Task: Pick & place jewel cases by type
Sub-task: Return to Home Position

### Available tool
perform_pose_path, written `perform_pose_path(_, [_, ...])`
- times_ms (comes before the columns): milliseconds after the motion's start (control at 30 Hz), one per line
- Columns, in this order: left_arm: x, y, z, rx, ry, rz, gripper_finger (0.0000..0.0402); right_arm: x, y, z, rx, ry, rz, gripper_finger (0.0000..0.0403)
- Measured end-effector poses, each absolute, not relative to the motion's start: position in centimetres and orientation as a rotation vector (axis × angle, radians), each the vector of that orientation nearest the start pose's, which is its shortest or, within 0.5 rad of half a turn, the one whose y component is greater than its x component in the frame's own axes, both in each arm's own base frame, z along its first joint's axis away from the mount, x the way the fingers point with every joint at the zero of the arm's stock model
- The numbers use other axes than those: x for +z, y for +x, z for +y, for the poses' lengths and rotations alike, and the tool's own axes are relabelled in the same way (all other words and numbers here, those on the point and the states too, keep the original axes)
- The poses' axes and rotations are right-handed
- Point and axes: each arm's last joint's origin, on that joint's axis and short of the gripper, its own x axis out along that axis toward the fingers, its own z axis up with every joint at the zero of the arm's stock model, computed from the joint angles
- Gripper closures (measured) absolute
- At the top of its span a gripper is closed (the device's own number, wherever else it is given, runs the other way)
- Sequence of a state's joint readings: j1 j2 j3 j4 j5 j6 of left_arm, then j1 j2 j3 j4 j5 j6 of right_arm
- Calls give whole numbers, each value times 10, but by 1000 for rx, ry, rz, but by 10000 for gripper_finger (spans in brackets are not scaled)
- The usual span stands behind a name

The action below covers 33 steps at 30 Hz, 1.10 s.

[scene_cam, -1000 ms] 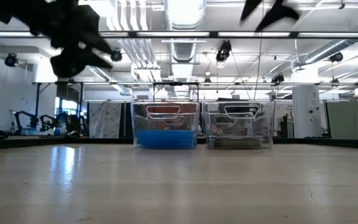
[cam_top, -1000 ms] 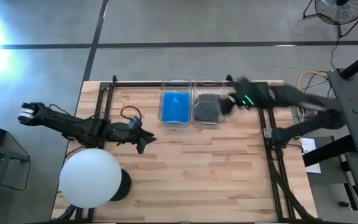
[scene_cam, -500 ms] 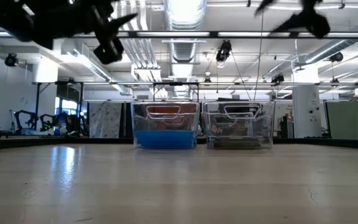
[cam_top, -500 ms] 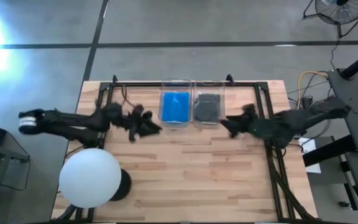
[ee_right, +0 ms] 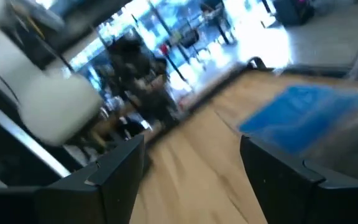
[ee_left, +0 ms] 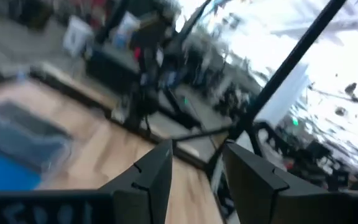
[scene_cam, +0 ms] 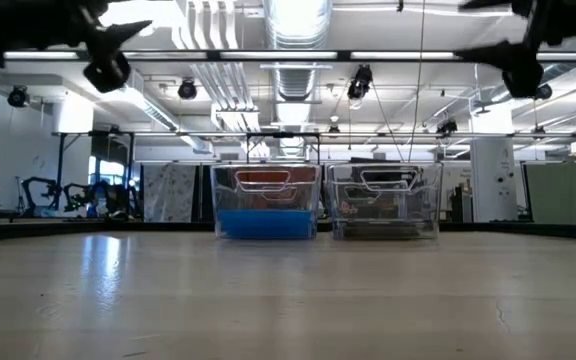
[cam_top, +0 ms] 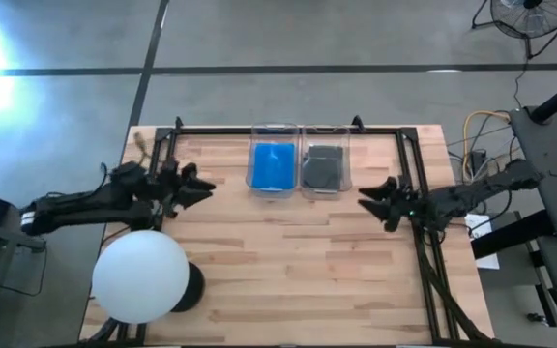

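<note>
In adjoining clear bins (cam_top: pixel 275 127), jewel cases (cam_top: pixel 273 164)

Table (cam_top: pixel 288 280): light wooden planks, seen whole from above.
Frame (cam_top: pixel 220 129): black metal rails ran along the far edge and both sides of the table.
Left bin (cam_top: pixel 272 196): clear plastic, stood at the far middle of the table.
Right bin (cam_top: pixel 323 193): clear plastic, stood touching the left bin's side.
Ball (cam_top: pixel 141 276): large, white, sat on a dark base (cam_top: pixel 191 287) at the near left corner.
Fan (cam_top: pixel 522 17): stood on the grey floor, beyond the table's far right corner.
</note>
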<state>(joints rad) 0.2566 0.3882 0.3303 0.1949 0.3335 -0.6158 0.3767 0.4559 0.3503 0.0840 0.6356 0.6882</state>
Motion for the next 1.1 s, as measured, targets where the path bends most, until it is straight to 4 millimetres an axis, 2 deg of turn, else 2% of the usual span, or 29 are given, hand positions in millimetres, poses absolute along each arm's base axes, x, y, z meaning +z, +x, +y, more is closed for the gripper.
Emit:
perform_pose_path(67, [256, 112, 13, -86, -561, -141, 276, 234, 121, 29, -263, 637, -41, 145])
perform_pose_path(200, [236, 108, -3, -130, -585, -161, 276, 215, 108, 24, -262, 537, 26, 147])
perform_pose_path(433, [173, 109, -19, -229, -626, 49, 276, 175, 99, 20, -291, 458, 151, 141])
perform_pose_path(533, [156, 108, -20, -184, -615, 216, 276, 159, 98, 20, -301, 434, 190, 138])
perform_pose_path(567, [153, 106, -20, -156, -611, 232, 276, 160, 97, 20, -294, 441, 176, 138])
perform_pose_path(800, [175, 96, -10, -129, -628, -59, 276, 175, 89, 14, -255, 558, -43, 143])
perform_pose_path(967, [173, 97, -3, -47, -629, -65, 276, 178, 92, 11, -238, 630, -202, 149])
perform_pose_path(1100, [173, 97, -1, -32, -629, -74, 276, 178, 93, 6, -297, 627, -224, 148])
